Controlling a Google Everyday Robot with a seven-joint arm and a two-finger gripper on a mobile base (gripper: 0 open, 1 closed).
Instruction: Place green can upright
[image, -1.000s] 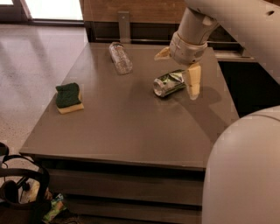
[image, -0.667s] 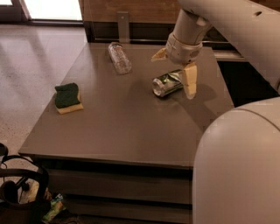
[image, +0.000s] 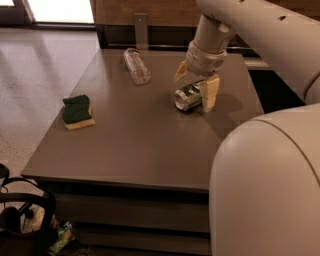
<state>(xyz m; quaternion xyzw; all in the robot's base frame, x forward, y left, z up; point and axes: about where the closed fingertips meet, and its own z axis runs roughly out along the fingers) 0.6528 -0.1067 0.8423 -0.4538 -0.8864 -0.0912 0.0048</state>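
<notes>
Evidently poised for a grasp, the cream two-finger gripper (image: 195, 82) spreads its jaws astride the small dented green-and-silver aluminium can (image: 186, 98), lying sideways between them, not yet upright.

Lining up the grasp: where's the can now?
In the camera view, the can lies on its side, right of centre on the table, under the open gripper, right of the bottle.

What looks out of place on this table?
The green can lies on its side right of the table's centre, with the gripper just above it, fingers spread open around it. The clear bottle also lies on its side farther back. The sponge sits flat; no spill shows.
</notes>
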